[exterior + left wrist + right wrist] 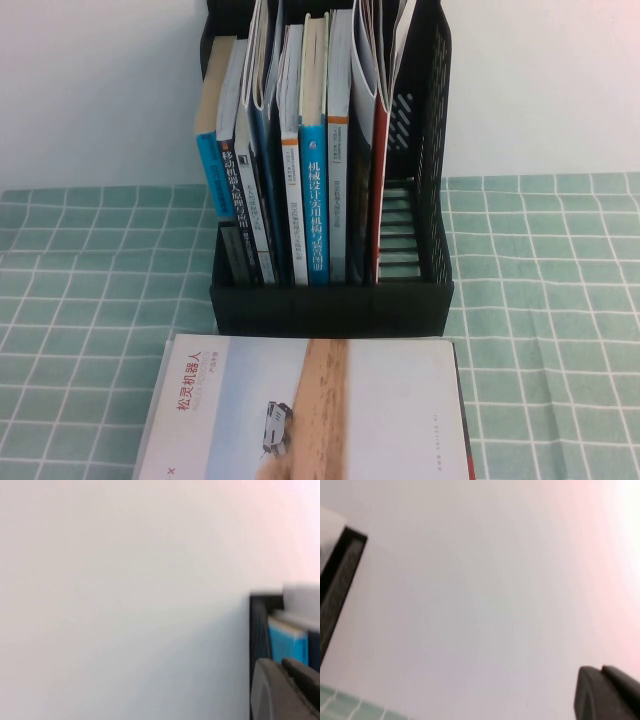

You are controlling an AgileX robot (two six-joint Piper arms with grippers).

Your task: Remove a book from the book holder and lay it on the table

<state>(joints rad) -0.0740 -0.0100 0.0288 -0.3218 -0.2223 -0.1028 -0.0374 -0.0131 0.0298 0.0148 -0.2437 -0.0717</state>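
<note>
The black book holder (430,150) stands upright at the middle back of the table (540,330). The thin red book (378,190) stands in a right-hand slot, next to several blue-spined books (315,200). Neither arm shows in the high view. In the left wrist view my left gripper (282,667) is shut and empty, raised beside the holder's left wall (257,630). In the right wrist view my right gripper (601,672) is shut and empty, facing the white wall, with the holder's side wall (340,575) off to one side.
A white book with a tan vertical stripe and red Chinese title (310,410) lies flat on the cloth in front of the holder. A white wall (90,90) rises behind the table. Green cloth lies bare on both sides of the holder.
</note>
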